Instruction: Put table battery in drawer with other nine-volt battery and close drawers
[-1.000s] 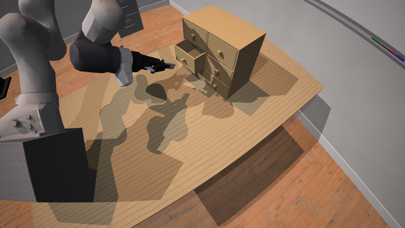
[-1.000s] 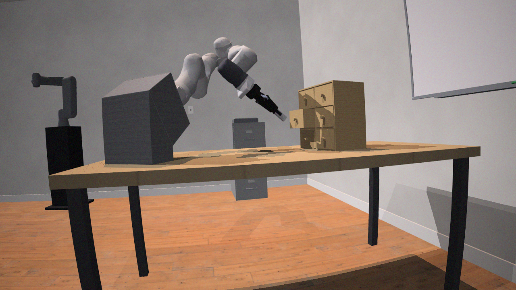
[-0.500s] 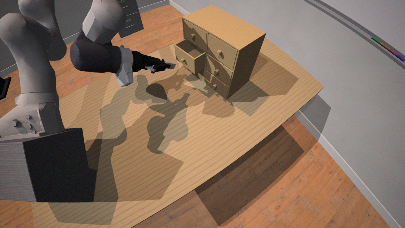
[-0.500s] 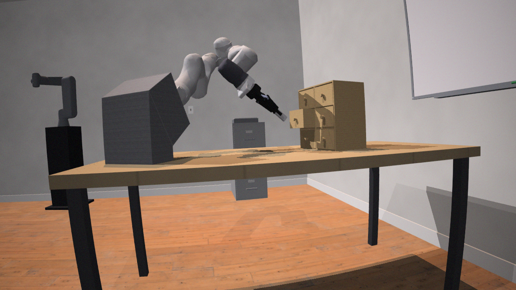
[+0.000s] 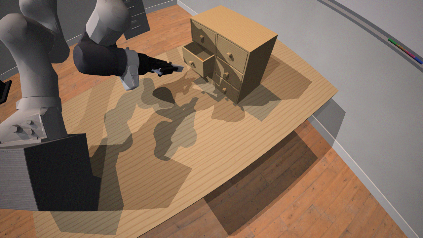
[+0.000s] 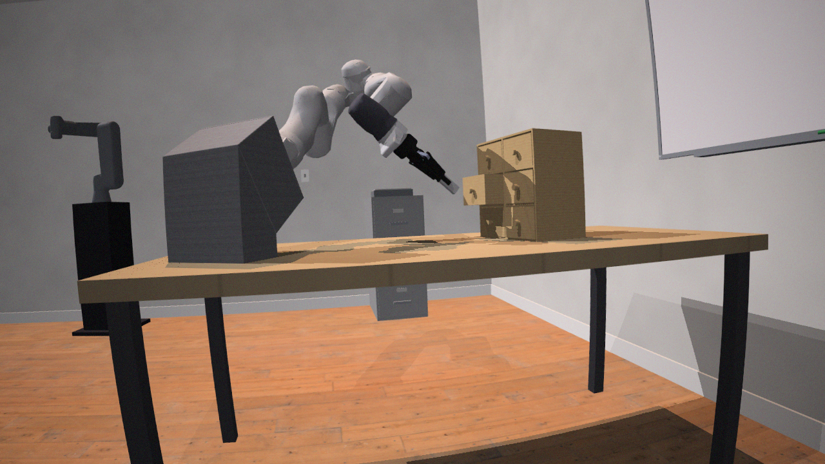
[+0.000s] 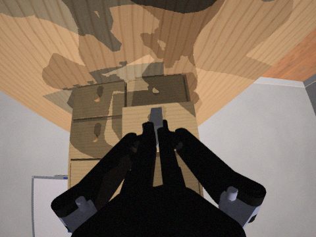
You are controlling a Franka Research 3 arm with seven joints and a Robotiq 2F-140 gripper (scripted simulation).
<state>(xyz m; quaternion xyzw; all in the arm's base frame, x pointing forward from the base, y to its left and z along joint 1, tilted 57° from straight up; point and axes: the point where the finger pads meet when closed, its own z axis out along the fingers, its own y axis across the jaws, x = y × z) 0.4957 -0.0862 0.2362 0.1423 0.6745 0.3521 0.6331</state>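
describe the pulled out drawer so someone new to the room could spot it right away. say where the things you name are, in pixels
On the wooden table (image 5: 218,141) (image 6: 403,270) stands a small chest (image 5: 233,25) (image 6: 559,184) with two columns of three drawers. In the column farther from the exterior camera, find the middle drawer (image 5: 196,66) (image 6: 474,190). It alone juts out.

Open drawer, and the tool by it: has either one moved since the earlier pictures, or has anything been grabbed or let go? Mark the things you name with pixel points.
Nothing has visibly changed. The open drawer (image 5: 198,69) (image 6: 479,183) (image 7: 181,122) is out as before, the tool (image 5: 179,68) (image 6: 452,185) (image 7: 157,116) is shut and empty, and the chest (image 5: 233,23) (image 6: 559,184) (image 7: 82,99) stayed put.
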